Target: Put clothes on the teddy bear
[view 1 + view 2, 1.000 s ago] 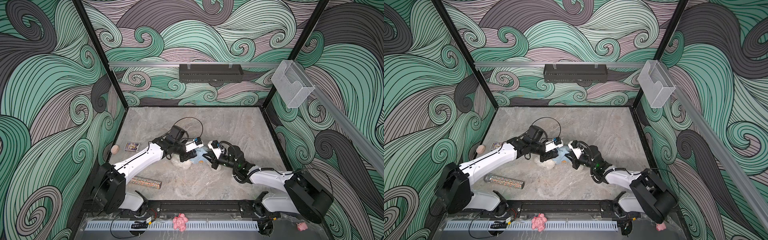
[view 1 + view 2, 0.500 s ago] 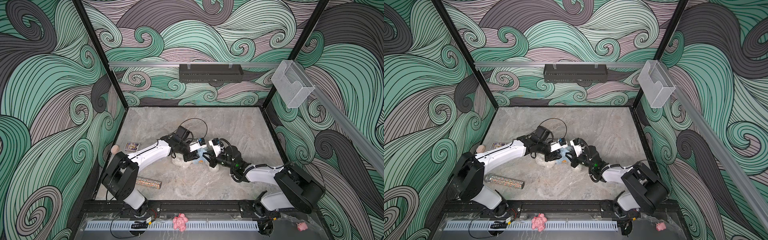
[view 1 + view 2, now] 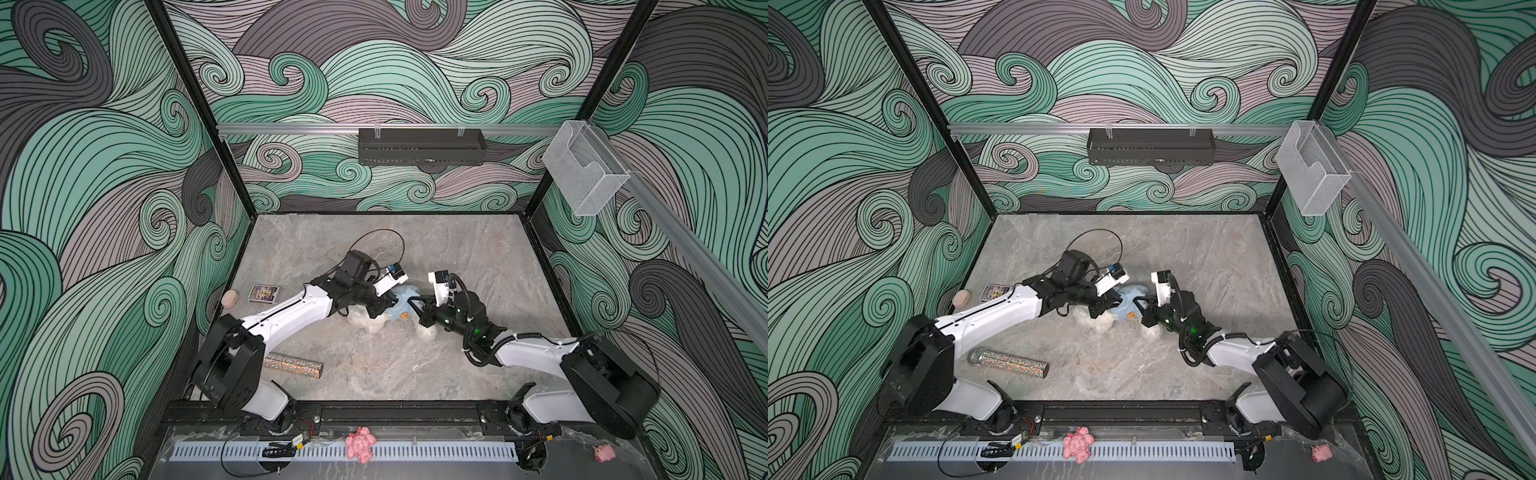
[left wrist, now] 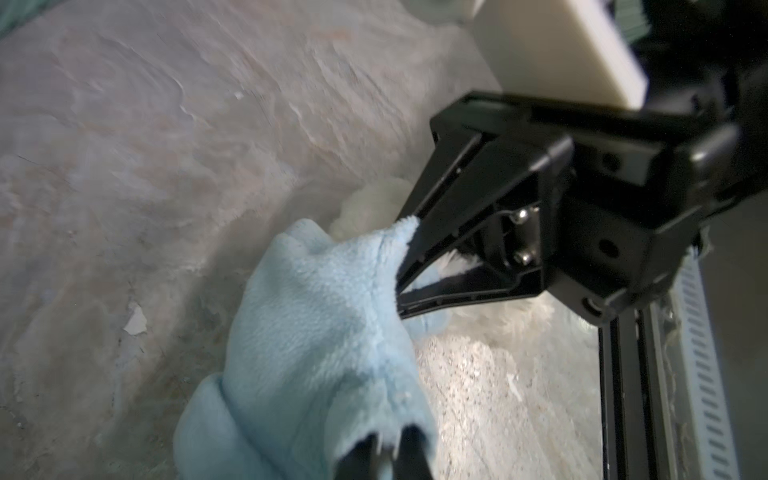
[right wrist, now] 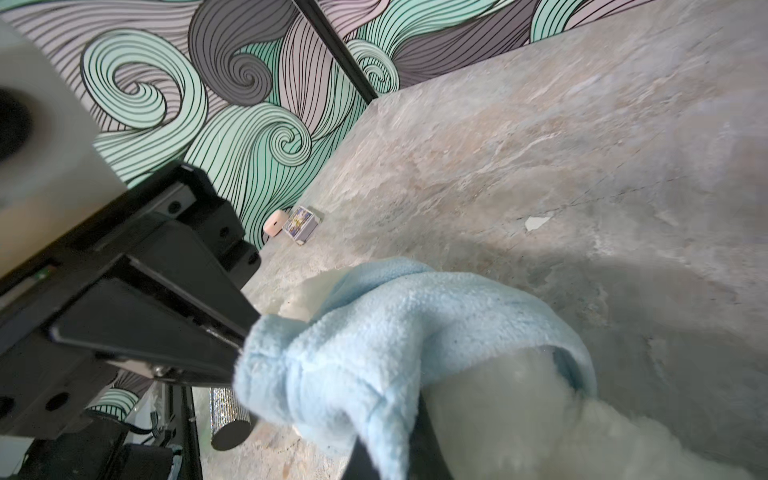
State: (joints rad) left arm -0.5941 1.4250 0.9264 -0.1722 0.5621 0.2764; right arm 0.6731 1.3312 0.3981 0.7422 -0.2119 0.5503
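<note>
The white teddy bear [image 3: 365, 321] lies mid-table under both wrists, partly covered by a light blue fleece garment [image 3: 401, 302]. In both top views my left gripper [image 3: 384, 308] comes in from the left and my right gripper [image 3: 414, 302] from the right, each at the garment. The left wrist view shows the left gripper [image 4: 390, 453] shut on a fold of the blue garment [image 4: 316, 332], with white fur [image 4: 374, 203] behind. In the right wrist view the right gripper [image 5: 395, 457] is shut on the garment's [image 5: 395, 332] edge, beside the bear's body [image 5: 519, 411]. The bear's face is hidden.
A glittery tube [image 3: 293, 365] lies front left. A small card box [image 3: 264, 293] and a pink round thing [image 3: 229, 298] sit by the left wall. A pink lumpy toy [image 3: 360, 444] and a tiny pink pig [image 3: 603, 452] lie beyond the front rail.
My left gripper's jaws have closed on the blue garment. The right gripper has kept its hold, and its arm has shifted a little.
</note>
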